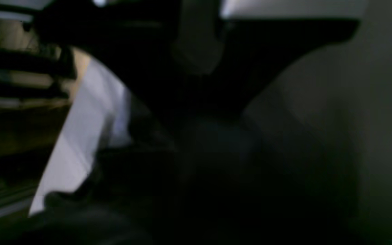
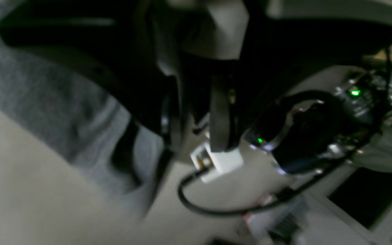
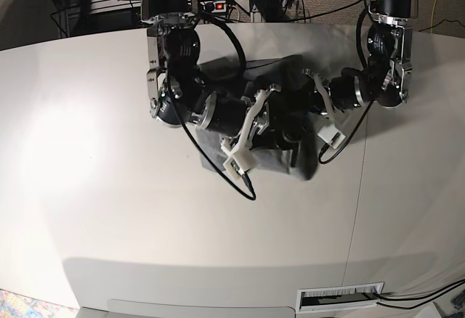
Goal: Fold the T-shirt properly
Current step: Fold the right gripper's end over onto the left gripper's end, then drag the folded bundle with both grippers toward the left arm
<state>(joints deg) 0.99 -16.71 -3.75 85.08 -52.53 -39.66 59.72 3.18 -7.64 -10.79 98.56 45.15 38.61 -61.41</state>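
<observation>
Blurred black pincer housing fills most of the left wrist view, so close to the lens that little else reads.

Largest of all is the pale desk, a broad rounded surface with wide bare stretches toward the base view's left, right and bottom; a vent slot sits at its near edge.

Next in size, the T-shirt lies bunched at the desk's middle-upper part, a dark grey heap partly covered by both arms. Its visible mass runs roughly from the upper left to the lower right of the base view, with a straighter edge at the lower left and a rounded fold at the lower right. Which end is collar or hem cannot be told. In the right wrist view the heather-grey cloth drapes along the left, folded over the pale desk surface.

Both arms lean inward over the garment. The right pincer is held well above the desk, by the cloth near its centre, and the left pincer meets the heap from the opposite side, close by it. The left pincer is together and the right partly apart; whether the left is clamped on fabric cannot be told in the dark blur.

A black cable loops off the right arm onto the desk just below the shirt.
</observation>
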